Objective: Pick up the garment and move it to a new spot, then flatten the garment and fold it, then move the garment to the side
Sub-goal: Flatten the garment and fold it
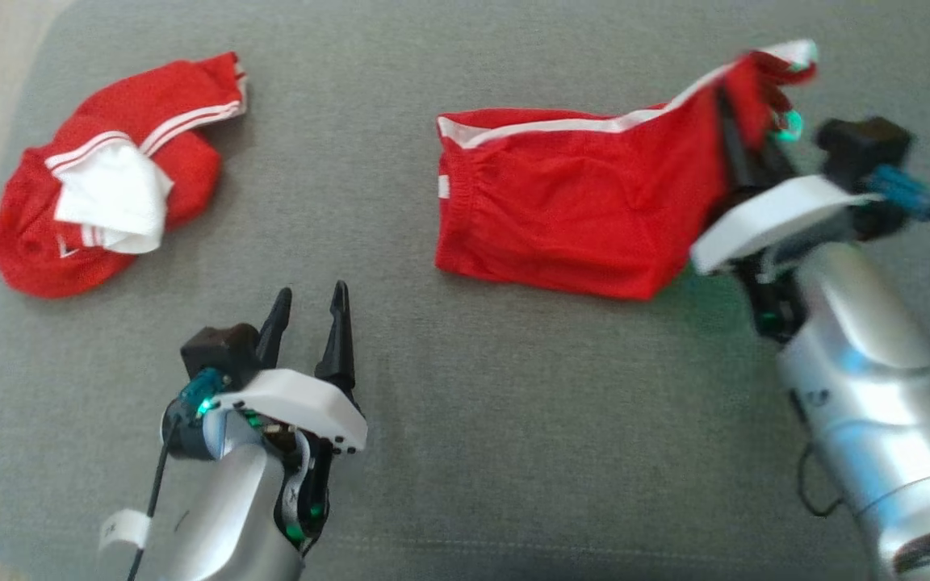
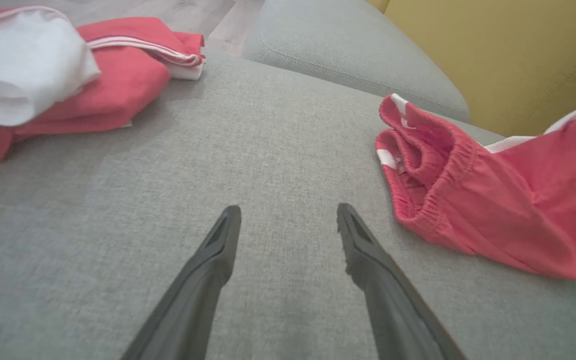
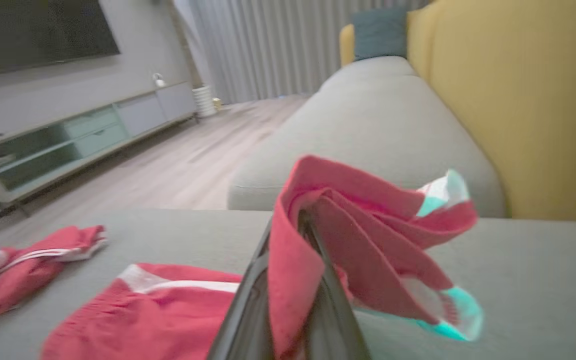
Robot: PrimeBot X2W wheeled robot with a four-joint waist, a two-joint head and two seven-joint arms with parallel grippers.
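Bare cushion (image 1: 513,420) lies open across the whole near half, and a wide lane runs between the bundle (image 1: 110,177) at far left and the shorts (image 1: 570,210). The left gripper (image 1: 312,289) (jaws apart) has only flat fabric ahead. On the right, the shorts' raised corner and the right arm (image 1: 860,379) block passage; the backrest (image 2: 518,55) walls the far side

We see the red garment (image 1: 562,218), white-striped with an elastic waistband, lying on the grey cushion (image 1: 465,452), its right end bunched and lifted.
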